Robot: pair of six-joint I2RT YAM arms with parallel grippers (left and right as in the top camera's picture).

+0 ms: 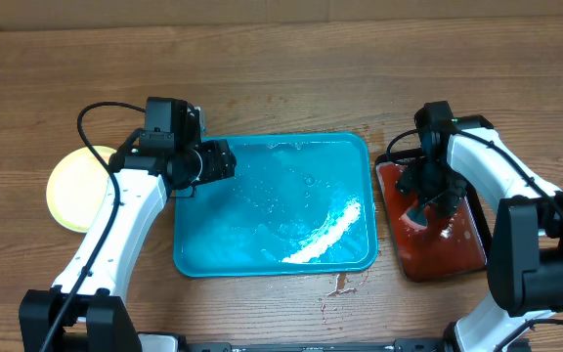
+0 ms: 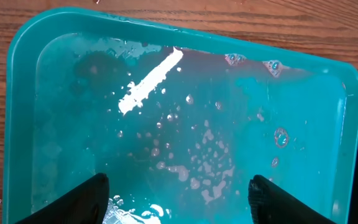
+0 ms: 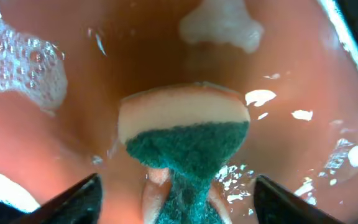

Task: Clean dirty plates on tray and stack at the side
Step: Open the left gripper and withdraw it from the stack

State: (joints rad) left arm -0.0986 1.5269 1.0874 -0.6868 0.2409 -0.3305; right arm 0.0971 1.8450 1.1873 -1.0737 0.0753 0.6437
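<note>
Yellow plate [image 1: 69, 186] half covered by left arm [image 1: 115, 230], sponge [image 3: 185, 124] shown from right wrist and overhead, left pincer [image 2: 179, 183] and right pincer [image 3: 178, 182] held wide, nothing gripped.

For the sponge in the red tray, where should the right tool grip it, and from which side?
Grip the sponge across its pinched, narrow green part, straight down from above: that waist sits between the open right tool's tips.
</note>
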